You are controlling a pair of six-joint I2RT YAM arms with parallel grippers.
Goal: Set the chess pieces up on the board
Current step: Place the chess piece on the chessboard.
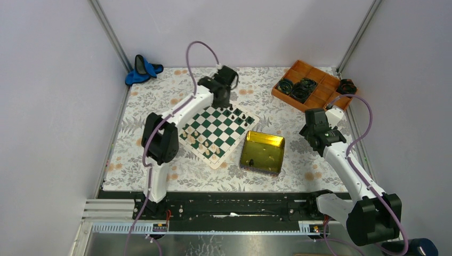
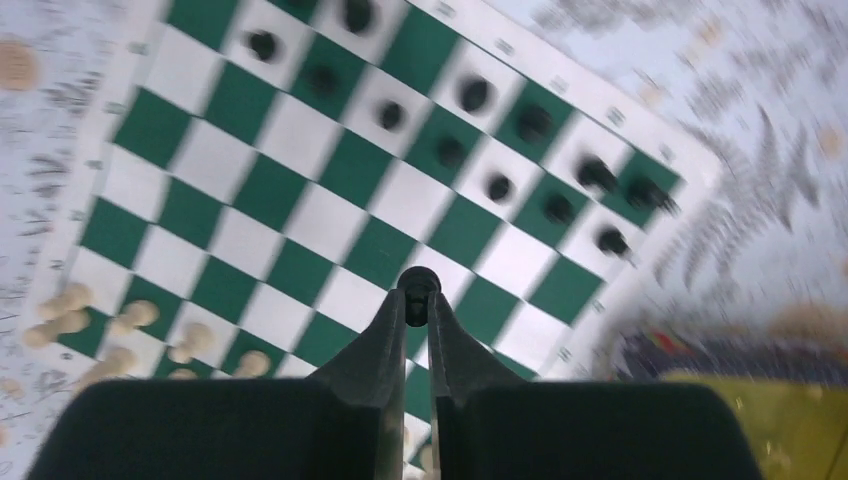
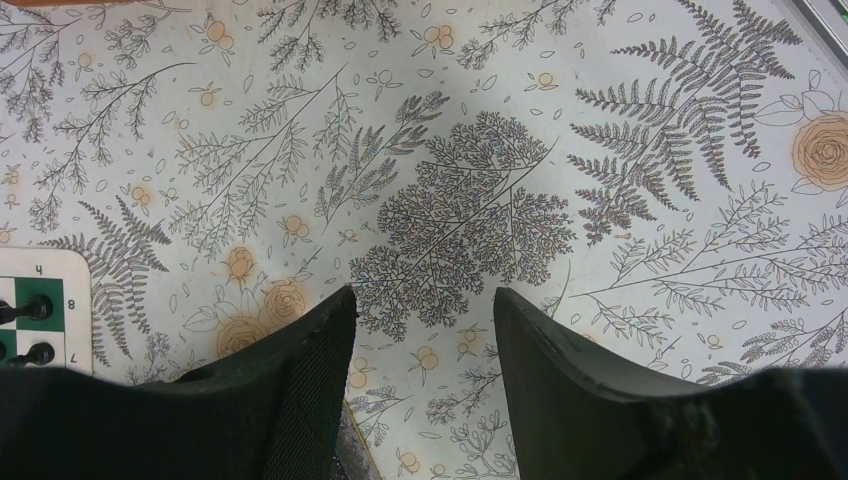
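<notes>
Fingers (image 2: 392,335) of left gripper (image 2: 418,303) are clamping a black piece (image 2: 418,279) over the board (image 2: 300,210), right gripper (image 3: 420,300) hanging spread beside the board; piece is looking light, rigid, slick, best pinched high.

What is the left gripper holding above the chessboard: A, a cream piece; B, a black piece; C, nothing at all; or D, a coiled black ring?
B: the left gripper is shut on a small black chess piece, pinched at its fingertips above the board.
</notes>
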